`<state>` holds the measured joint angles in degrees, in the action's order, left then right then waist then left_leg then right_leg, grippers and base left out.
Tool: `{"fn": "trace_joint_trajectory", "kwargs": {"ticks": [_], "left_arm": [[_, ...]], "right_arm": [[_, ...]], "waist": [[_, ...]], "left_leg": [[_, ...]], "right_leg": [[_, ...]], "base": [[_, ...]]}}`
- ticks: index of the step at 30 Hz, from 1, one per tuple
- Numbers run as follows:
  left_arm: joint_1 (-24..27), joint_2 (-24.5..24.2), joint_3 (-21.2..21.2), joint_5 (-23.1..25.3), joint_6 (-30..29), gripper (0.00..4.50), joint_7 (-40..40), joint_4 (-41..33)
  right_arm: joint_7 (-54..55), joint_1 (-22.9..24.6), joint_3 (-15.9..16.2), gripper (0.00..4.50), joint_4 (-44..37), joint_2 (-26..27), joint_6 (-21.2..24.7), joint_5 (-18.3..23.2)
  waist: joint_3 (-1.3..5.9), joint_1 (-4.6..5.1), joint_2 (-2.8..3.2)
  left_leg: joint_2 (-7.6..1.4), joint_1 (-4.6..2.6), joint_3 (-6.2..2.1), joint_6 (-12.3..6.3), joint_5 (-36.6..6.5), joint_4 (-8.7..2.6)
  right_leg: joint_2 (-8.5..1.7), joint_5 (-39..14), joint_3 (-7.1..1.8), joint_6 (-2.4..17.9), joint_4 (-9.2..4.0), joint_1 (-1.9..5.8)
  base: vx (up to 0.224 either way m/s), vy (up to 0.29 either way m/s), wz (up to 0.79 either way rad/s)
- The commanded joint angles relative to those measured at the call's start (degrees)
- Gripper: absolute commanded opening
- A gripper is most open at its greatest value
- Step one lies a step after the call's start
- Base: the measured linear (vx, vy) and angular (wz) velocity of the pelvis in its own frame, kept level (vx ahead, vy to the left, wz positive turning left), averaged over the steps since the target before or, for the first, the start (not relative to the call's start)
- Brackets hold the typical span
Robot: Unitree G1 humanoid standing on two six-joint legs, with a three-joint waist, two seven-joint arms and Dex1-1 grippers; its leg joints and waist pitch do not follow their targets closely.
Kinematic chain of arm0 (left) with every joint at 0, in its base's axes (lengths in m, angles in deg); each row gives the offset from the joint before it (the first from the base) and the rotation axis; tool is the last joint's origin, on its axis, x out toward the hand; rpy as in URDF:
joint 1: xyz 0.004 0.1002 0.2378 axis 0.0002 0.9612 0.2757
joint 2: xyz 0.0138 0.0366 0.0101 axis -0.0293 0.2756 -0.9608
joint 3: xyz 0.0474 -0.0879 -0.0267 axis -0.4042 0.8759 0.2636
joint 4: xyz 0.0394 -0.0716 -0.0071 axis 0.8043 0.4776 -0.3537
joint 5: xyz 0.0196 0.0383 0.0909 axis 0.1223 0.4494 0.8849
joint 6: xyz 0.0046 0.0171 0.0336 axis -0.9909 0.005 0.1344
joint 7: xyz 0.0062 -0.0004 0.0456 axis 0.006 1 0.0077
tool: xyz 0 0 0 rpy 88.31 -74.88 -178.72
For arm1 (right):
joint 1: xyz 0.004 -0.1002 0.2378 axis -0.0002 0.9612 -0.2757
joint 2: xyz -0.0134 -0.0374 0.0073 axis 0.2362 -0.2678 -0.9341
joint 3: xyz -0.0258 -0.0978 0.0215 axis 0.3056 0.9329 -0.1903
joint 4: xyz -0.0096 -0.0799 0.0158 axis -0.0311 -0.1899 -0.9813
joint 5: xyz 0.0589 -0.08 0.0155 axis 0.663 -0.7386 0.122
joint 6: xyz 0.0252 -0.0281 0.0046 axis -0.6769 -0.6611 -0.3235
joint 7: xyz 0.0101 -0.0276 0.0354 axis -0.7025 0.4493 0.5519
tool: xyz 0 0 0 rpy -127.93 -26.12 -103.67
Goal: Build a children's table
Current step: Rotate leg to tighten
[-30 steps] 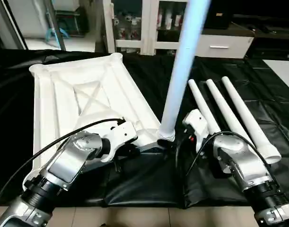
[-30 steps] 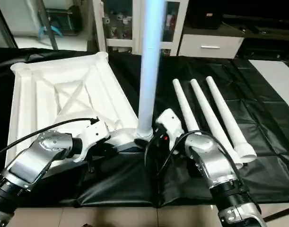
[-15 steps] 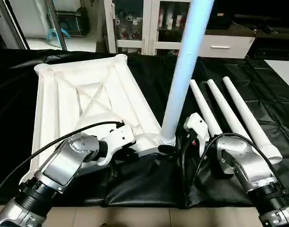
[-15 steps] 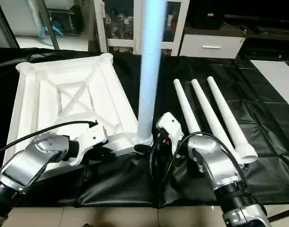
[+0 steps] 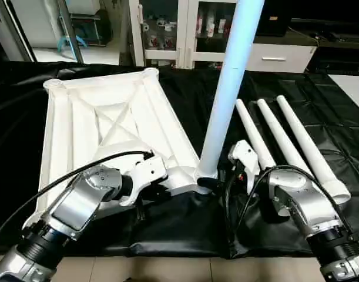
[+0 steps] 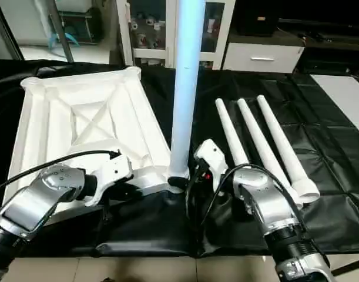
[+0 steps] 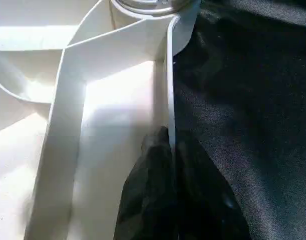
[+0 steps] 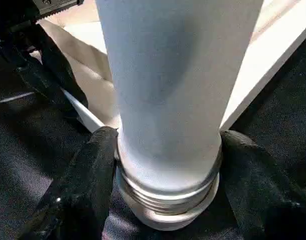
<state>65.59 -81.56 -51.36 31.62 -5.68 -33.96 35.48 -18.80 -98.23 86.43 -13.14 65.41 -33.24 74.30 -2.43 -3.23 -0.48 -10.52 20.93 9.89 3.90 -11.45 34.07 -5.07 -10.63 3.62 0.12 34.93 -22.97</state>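
Observation:
The children's table top (image 5: 97, 117) lies upside down on the black cloth, its X-ribbed underside facing up. One white leg (image 5: 226, 100) stands nearly upright with its base in the near right corner socket (image 7: 142, 7). My right gripper (image 8: 168, 145) is at that base, with a black finger (image 8: 87, 180) pressed against each side of the leg. My left gripper (image 7: 170, 150) is shut on the thin near rim of the top, just left of the socket. Three more legs (image 5: 285, 141) lie side by side on the cloth to the right.
The black-draped work table (image 5: 185, 229) ends just in front of my arms, with tiled floor below. White cabinets (image 5: 273, 56) stand behind it. A black cable (image 5: 61, 182) loops over my left forearm.
My right gripper's fingers have closed in on the base of the standing leg. My left gripper keeps its hold on the rim. The view has shifted slightly.

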Motion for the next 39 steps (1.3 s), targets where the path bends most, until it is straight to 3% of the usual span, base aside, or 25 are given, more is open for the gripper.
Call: {"fn": "trace_joint_trajectory", "kwargs": {"ticks": [1, 5, 8, 12, 16, 21, 22, 24, 29, 31, 34, 35, 36, 37, 39], "left_arm": [[1.46, 0.21, -3.25, 0.76, -0.96, 0.00, -1.31, 0.92], [-0.22, 5.10, -0.11, 0.91, -0.18, 0.00, 5.06, 5.43], [-2.27, 9.06, 2.11, 1.37, 0.13, 0.00, 10.56, 9.73], [-4.52, 12.15, 3.58, 1.95, 0.22, 0.00, 15.01, 13.28], [-6.96, 14.56, 4.98, 2.85, 0.33, 0.00, 19.37, 17.10], [-9.81, 17.53, 6.53, 4.26, 1.88, 0.00, 24.14, 22.19], [-10.61, 18.24, 6.73, 4.45, 2.33, 0.00, 25.50, 23.68], [-11.02, 18.70, 6.99, 4.53, 2.58, 0.00, 26.38, 24.42], [-10.62, 18.44, 7.28, 4.58, 2.62, 0.00, 26.29, 24.23], [-10.17, 18.02, 7.24, 4.65, 2.55, 0.00, 25.67, 23.96], [-9.79, 17.40, 6.83, 4.68, 2.47, 0.00, 24.86, 23.41], [-9.79, 17.40, 6.83, 4.68, 2.47, 0.00, 24.86, 23.41], [-9.40, 16.94, 6.54, 4.72, 2.35, 0.00, 24.22, 22.79], [-9.27, 16.80, 6.46, 4.73, 2.29, 0.00, 24.03, 22.59], [-9.12, 16.61, 6.34, 4.75, 2.22, 0.00, 23.78, 22.34]], "right_arm": [[2.59, -0.82, -0.50, 2.73, 2.22, 1.50, -0.81, -1.23], [12.18, -1.29, -3.34, 2.72, 6.02, 6.11, -1.51, -1.98], [20.68, -1.93, -5.75, 2.72, 9.34, 10.55, -1.65, -2.08], [30.41, -3.49, -8.37, 2.72, 14.34, 15.41, -2.64, -2.42], [40.02, -5.80, -9.48, 2.72, 20.40, 19.32, -5.89, -4.40], [53.75, -9.01, -10.22, 2.72, 26.97, 23.57, -10.41, -8.47], [59.24, -10.33, -9.81, 2.72, 29.17, 24.89, -11.34, -10.58], [61.74, -11.28, -9.74, 2.72, 30.66, 26.19, -12.23, -11.29], [60.35, -11.84, -9.56, 2.72, 31.62, 28.03, -14.72, -10.76], [58.13, -12.67, -9.19, 2.72, 32.98, 28.48, -17.26, -10.79], [56.41, -12.65, -9.28, 3.44, 31.95, 28.14, -18.69, -10.24], [56.41, -12.65, -9.28, 3.44, 31.95, 28.14, -18.69, -10.24], [55.03, -12.17, -9.97, 3.50, 30.30, 28.04, -18.84, -9.08], [54.53, -12.00, -9.98, 3.67, 29.75, 27.90, -18.70, -8.89], [53.90, -11.78, -9.98, 3.77, 29.05, 27.72, -18.52, -8.65]], "waist": [[2.93, 0.12, 0.62], [2.52, 0.50, 0.49], [2.46, 1.16, 0.31], [2.45, 1.56, 0.32], [2.51, 1.85, 0.45], [2.71, 1.76, 0.50], [2.76, 1.64, -0.06], [2.74, 1.67, 0.26], [2.93, 1.41, 0.16], [2.86, 1.37, 0.46], [2.84, 1.38, 0.35], [2.78, 1.41, 0.36], [2.73, 1.44, 0.90], [2.73, 1.58, 0.60], [2.71, 1.56, 0.62]], "left_leg": [[-2.40, -0.55, -0.56, -0.70, -12.76, -4.59], [-2.27, -0.77, -0.73, 0.86, -17.47, -4.84], [-2.12, -1.00, -1.00, 1.95, -20.67, -4.97], [-1.98, -0.79, -1.26, 1.98, -22.02, -5.06], [-1.94, -0.76, -1.45, 2.57, -22.27, -5.15], [-1.89, -0.84, -1.19, 2.77, -21.42, -5.15], [-1.95, -0.73, -1.13, 2.53, -20.91, -5.17], [-1.82, -0.86, -1.04, 2.58, -20.90, -5.17], [-1.94, -0.50, -0.78, 1.40, -18.04, -5.20], [-1.94, -0.44, -0.74, 1.16, -17.62, -5.22], [-1.98, -0.41, -0.74, 0.96, -17.63, -5.24], [-2.02, -0.42, -0.78, 0.90, -17.84, -5.31], [-2.00, -0.49, -0.82, 1.13, -18.46, -5.34], [-2.02, -0.37, -0.85, 1.19, -18.81, -5.36], [-2.09, -0.34, -0.88, 1.01, -18.65, -5.40]], "right_leg": [[-2.83, -9.03, -2.49, 14.09, -3.83, 2.66], [-3.02, -17.23, -2.48, 12.16, -4.67, 2.31], [-3.13, -24.40, -2.48, 9.51, -5.46, 1.90], [-3.21, -27.61, -2.28, 7.31, -5.97, 1.54], [-3.21, -27.59, -2.13, 6.84, -6.04, 1.38], [-3.02, -23.08, -2.32, 7.63, -5.66, 1.20], [-3.04, -22.03, -2.29, 7.66, -5.50, 1.30], [-2.99, -21.76, -2.37, 7.79, -5.37, 1.16], [-2.99, -15.65, -2.54, 8.54, -4.79, 1.67], [-3.05, -15.38, -2.54, 8.98, -4.78, 1.81], [-3.08, -16.07, -2.57, 8.99, -4.86, 1.88], [-3.03, -16.40, -2.53, 8.98, -4.85, 1.87], [-3.04, -16.89, -2.55, 8.97, -4.93, 1.77], [-2.99, -17.14, -2.50, 8.87, -4.98, 1.89], [-3.09, -17.19, -2.58, 8.97, -4.94, 1.91]], "base": [[0.000, 0.000, 0.00], [0.000, 0.000, 0.00], [0.000, 0.000, 0.00], [0.000, 0.000, 0.00], [0.000, 0.000, 0.00], [0.000, 0.000, 0.00], [0.000, 0.000, 0.00], [0.000, 0.000, 0.00], [0.000, 0.000, 0.00], [0.000, 0.000, 0.00], [0.000, 0.000, 0.00], [0.000, 0.000, 0.00], [0.000, 0.000, 0.00], [0.000, 0.000, 0.00], [0.000, 0.000, 0.00]]}}
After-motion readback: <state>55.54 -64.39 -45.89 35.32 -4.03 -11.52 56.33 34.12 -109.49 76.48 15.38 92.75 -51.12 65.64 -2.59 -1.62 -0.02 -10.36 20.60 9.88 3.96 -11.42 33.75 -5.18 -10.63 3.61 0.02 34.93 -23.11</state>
